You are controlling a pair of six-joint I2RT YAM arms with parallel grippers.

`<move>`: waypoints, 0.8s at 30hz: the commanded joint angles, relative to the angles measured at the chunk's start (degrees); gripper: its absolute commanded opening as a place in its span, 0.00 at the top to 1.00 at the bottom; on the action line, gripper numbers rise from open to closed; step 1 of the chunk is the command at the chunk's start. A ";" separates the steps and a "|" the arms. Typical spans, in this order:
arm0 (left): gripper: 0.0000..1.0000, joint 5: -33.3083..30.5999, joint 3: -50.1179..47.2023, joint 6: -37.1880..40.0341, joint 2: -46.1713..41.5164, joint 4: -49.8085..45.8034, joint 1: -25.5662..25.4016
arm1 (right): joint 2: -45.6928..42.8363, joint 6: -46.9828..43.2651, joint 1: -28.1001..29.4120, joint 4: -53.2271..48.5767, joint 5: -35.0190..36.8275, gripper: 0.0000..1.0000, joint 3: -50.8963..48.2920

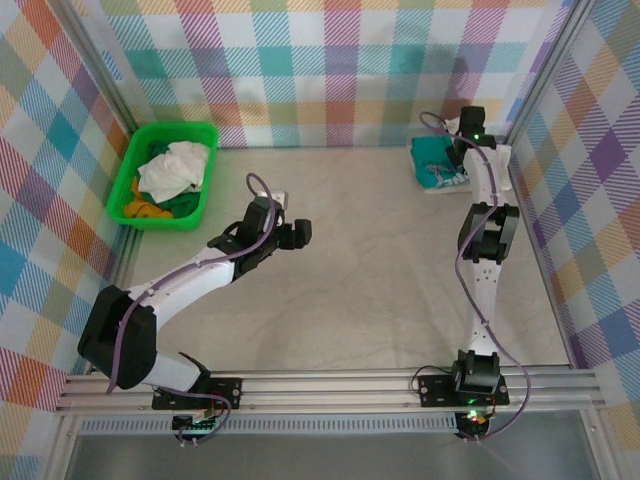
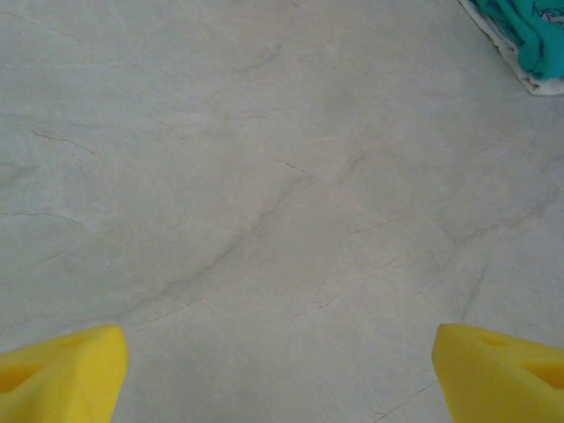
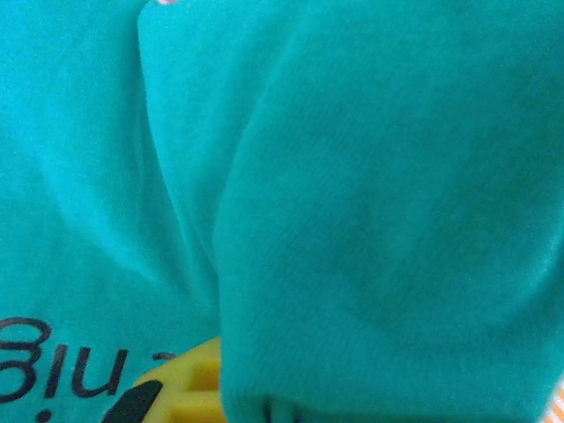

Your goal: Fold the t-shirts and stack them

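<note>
At the far right of the table lies a teal t-shirt [image 1: 432,158] on top of a pale one [image 1: 441,186]. My right gripper [image 1: 459,164] reaches down onto this pile. In the right wrist view the teal t-shirt [image 3: 352,176] with dark lettering [image 3: 53,361] drapes in a fold over one yellow finger [image 3: 181,383], and the jaws are shut on the cloth. My left gripper [image 1: 299,235] hovers over the bare middle of the table. It stands open [image 2: 278,374] with nothing between its fingers [image 2: 62,374]. The teal t-shirt [image 2: 515,26] is at the top right corner of the left wrist view.
A bright green basket [image 1: 172,128] stands at the back left. Crumpled white [image 1: 170,168], orange [image 1: 140,208] and green [image 1: 186,203] t-shirts lie in it. Checked walls with metal posts close in the table on three sides.
</note>
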 commanded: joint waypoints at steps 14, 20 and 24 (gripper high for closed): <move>0.10 -2.94 2.43 -0.11 -2.20 -0.81 -0.43 | -19.93 21.37 -1.41 -1.43 -12.27 0.51 -13.41; 0.10 -4.60 0.93 -2.17 -2.43 4.15 -0.51 | -21.40 36.99 -4.03 2.70 -31.33 1.00 -21.99; 0.10 -5.74 -0.44 -4.01 -3.36 6.64 -0.51 | -15.71 43.41 -6.66 3.91 -37.41 1.00 -18.25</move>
